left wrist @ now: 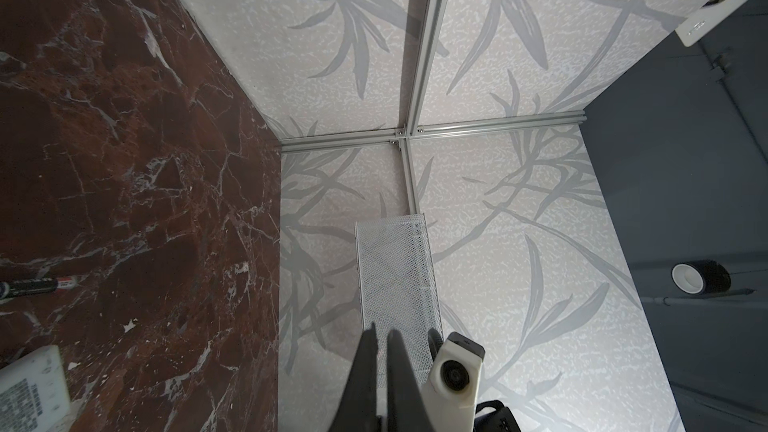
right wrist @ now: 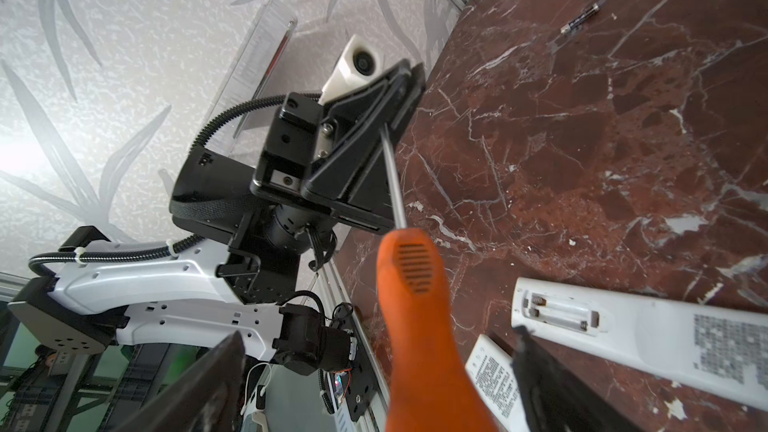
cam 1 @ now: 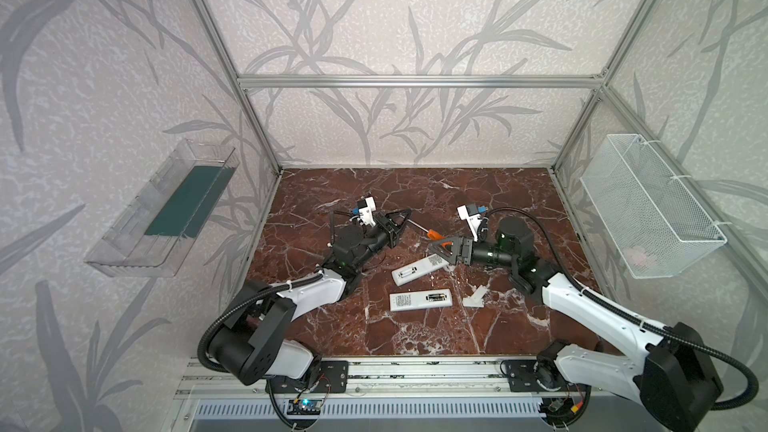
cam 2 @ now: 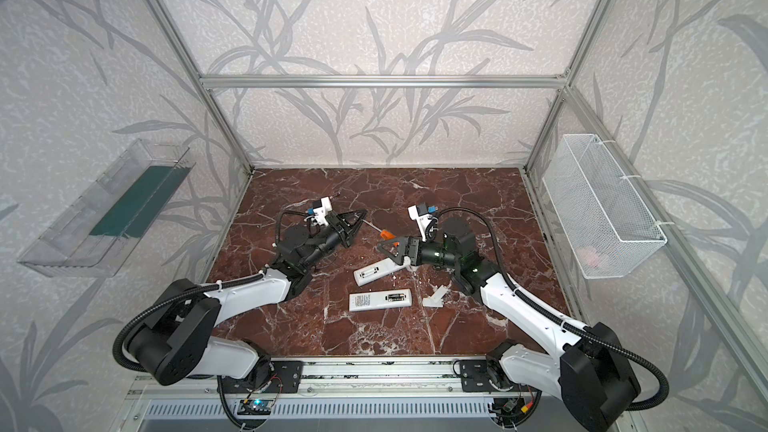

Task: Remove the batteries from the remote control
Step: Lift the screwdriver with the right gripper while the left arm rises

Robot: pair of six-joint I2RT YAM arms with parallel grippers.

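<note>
no text is legible; print on the far remote (cam 1: 420,269) and near remote (cam 1: 420,300) blurs out.

Batteries (cam 1: 435,297) are sitting in the front remote (cam 1: 405,302) on the worktop (cam 1: 415,338). Just behind it a second remote (cam 1: 419,270) is lying tilted; covers (cam 1: 473,299) are lying right of it. Farther behind, a screwdriver (cam 1: 434,234) is spanning from the left tool (cam 1: 408,214) to the right tool (right wrist: 378,336).

table (cam 1: 415,201): red-brown marble, white veins | screwdriver (right wrist: 415,305): orange handle | remotes (cam 1: 419,300): white | walls (cam 1: 374,14): grey leaves
</note>
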